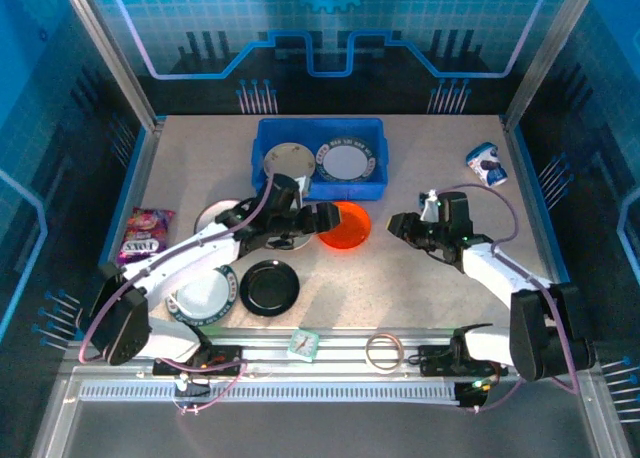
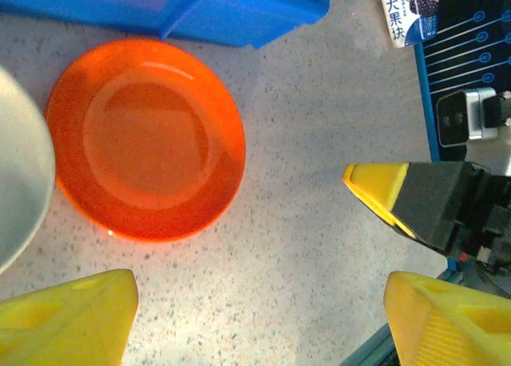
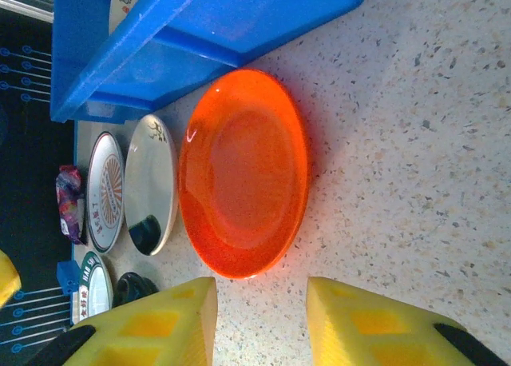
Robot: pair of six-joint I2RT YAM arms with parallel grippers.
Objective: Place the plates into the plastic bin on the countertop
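Two round patterned plates (image 1: 347, 161) sit in the bright-blue rectangular plastic bin (image 1: 318, 191). Glossy orange-red round plate (image 2: 146, 138) on beige speckled countertop (image 2: 319, 102), beside bin; black round plate (image 1: 269, 286) + others not yet binned. Left gripper (image 2: 255, 318) wide open, empty; right gripper (image 3: 262, 318) part-open, empty.

Pale plate (image 2: 20, 166) — cropped at left

White-and-black arms (image 1: 190, 253), purple cables (image 1: 505, 213), yellow-fingered grippers (image 2: 255, 302) (image 3: 261, 302).
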